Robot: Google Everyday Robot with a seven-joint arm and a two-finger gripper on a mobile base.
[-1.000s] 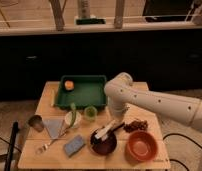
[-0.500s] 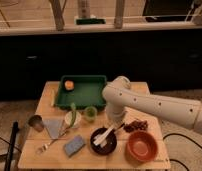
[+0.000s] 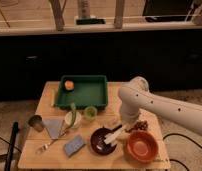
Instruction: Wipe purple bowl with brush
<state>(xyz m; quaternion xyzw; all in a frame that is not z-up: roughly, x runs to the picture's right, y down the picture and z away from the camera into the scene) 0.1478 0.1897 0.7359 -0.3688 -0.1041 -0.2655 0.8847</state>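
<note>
The purple bowl point(image 3: 100, 141) sits near the table's front edge, very dark, left of the orange-red bowl point(image 3: 142, 145). The pale cream brush point(image 3: 113, 136) lies slanted across the bowl's right rim, its lower end inside the bowl and its upper end toward the arm. My gripper point(image 3: 122, 128) hangs below the white arm point(image 3: 144, 102), just above and right of the dark bowl, at the brush's upper end. It appears to hold the brush.
A green tray point(image 3: 83, 94) with an orange ball point(image 3: 69, 85) stands at the back. A pale green cup point(image 3: 90, 113), a metal cup point(image 3: 36, 122), a grey cloth point(image 3: 54, 127), a fork point(image 3: 48, 145) and a blue-grey sponge point(image 3: 74, 146) lie left. Dark bits point(image 3: 140, 125) lie right.
The arm has shifted right. The brush has moved with it, its lower end sweeping toward the dark bowl's right rim.
</note>
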